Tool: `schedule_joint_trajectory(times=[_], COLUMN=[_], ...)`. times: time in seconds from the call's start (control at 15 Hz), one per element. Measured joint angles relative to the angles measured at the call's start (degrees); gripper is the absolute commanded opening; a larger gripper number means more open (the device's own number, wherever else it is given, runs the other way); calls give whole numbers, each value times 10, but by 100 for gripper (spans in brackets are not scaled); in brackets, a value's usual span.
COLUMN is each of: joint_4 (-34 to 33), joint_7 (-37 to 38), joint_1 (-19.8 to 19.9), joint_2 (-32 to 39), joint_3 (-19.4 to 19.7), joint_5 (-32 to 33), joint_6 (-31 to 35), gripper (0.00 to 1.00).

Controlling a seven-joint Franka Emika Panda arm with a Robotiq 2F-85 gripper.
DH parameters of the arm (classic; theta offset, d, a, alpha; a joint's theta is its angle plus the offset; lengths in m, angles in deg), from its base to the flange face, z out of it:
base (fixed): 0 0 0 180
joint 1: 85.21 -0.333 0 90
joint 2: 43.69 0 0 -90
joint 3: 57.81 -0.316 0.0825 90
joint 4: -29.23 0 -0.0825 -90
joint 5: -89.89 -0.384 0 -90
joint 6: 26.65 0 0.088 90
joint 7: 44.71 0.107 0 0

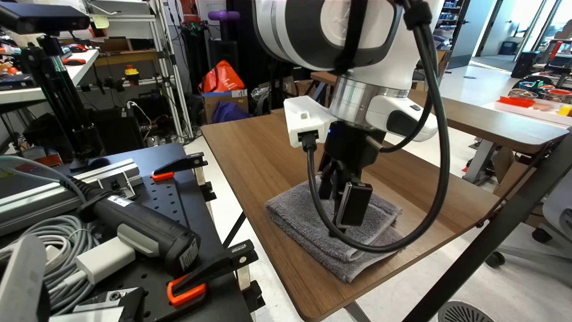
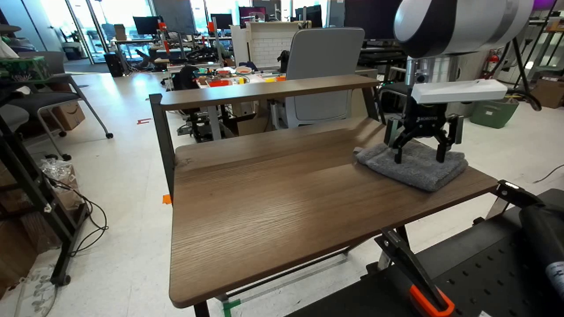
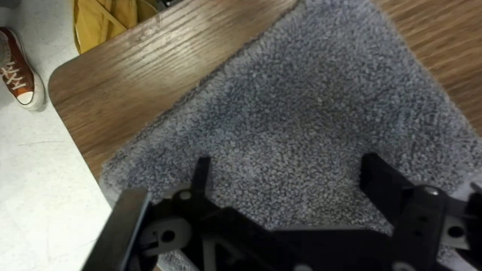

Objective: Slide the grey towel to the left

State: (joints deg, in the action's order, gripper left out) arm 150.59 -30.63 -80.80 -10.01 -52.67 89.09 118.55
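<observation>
Grey towel (image 2: 416, 172) right underneath the parted fingers (image 2: 441, 153)!

Wide apart they stand, both pointing down, tips at the top layer of the cloth; whether they press into it, I cannot tell. Look at the wrist view: fuzzy grey pile fills the gap between the fingers and runs out well past them! The towel lies folded in layers on the wooden tabletop (image 2: 273, 198), near a rounded corner, spreading around the fingers. Directly above them, the white-and-black arm (image 2: 476, 31); looping down past them in an exterior view, a thick black cable (image 1: 443, 134)! Off to their side, across a strip of floor, a dark bench (image 1: 167, 203) carries an orange-marked clamp (image 1: 187, 291). And well apart from the fingers, beyond the tabletop's corner, a rust-brown shoe (image 3: 19, 71) on the floor!
</observation>
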Motion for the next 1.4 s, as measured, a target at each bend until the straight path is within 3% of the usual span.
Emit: schedule_joint_trajectory(times=[0.47, 1.4], joint_4=[-78, -312], joint_7=[0, 2], joint_1=[-32, -133], joint_2=[48, 181], joint_3=[-4, -33], joint_5=[0, 4], joint_6=[-20, -169], gripper=[100, 100])
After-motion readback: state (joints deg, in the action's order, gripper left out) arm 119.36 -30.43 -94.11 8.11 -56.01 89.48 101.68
